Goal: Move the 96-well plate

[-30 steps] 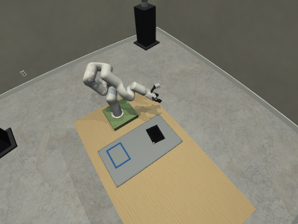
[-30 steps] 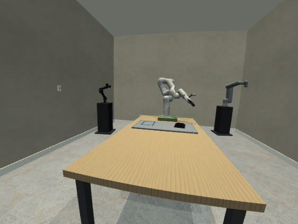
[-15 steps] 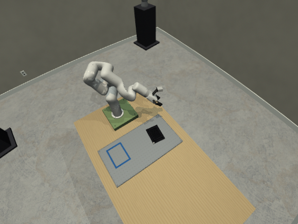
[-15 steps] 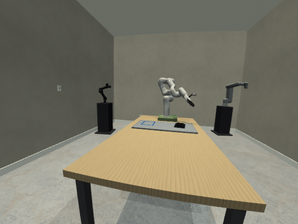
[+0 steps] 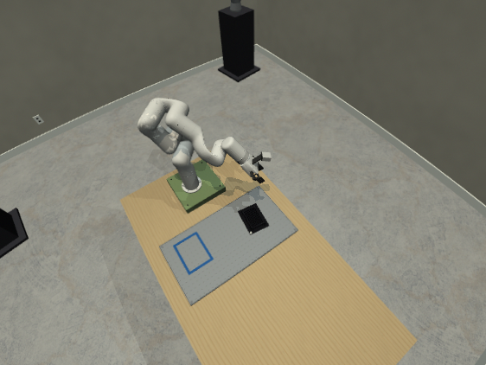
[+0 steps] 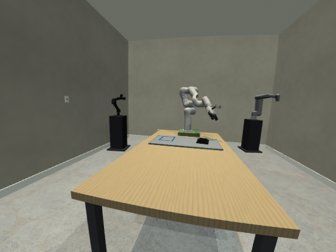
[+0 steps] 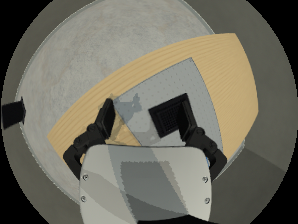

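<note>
The black 96-well plate (image 5: 253,218) lies flat in its nest at the right end of the grey deck (image 5: 228,242). It also shows in the exterior view (image 6: 202,141) and in the wrist view (image 7: 172,116). The blue taped outline B1 (image 5: 193,252) is at the deck's left end and holds nothing; it shows in the exterior view too (image 6: 167,138). My gripper (image 5: 258,175) is open and empty, high above the table beyond the deck's far right corner. In the wrist view my fingers stand wide apart, the plate seen between them far below.
The arm stands on a green base plate (image 5: 196,187) behind the deck on the wooden table (image 5: 268,277). Black pedestals stand on the floor: one at the back (image 5: 236,41), one at the left (image 5: 9,231). Another arm on a pedestal (image 6: 253,132) stands to the right.
</note>
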You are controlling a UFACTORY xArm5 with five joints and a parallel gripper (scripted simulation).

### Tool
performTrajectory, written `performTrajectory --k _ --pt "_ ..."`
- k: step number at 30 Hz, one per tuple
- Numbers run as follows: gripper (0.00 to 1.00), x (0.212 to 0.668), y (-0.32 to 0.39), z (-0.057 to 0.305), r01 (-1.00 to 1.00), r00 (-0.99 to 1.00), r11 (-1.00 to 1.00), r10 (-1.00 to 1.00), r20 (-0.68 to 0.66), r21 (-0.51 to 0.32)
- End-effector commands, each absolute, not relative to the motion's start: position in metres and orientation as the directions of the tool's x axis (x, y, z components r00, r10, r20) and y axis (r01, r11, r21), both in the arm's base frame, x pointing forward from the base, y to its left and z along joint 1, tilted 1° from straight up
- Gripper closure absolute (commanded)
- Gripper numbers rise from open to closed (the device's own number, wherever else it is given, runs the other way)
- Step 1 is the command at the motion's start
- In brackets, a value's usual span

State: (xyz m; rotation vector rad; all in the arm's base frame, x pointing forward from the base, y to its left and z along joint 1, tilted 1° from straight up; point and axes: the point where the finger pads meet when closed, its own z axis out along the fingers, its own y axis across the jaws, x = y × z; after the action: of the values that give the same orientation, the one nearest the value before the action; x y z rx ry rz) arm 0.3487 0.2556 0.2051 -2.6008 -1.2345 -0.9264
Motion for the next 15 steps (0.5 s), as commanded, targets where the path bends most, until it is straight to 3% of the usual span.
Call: performTrajectory --k 1,15 --pt "0.00 0.363 0.242 0.206 0.703 0.539 -0.699 0.645 0.541 0.132" --pt "0.00 0.392 0.193 0.209 0.582 0.710 -0.809 0.554 0.436 0.081"
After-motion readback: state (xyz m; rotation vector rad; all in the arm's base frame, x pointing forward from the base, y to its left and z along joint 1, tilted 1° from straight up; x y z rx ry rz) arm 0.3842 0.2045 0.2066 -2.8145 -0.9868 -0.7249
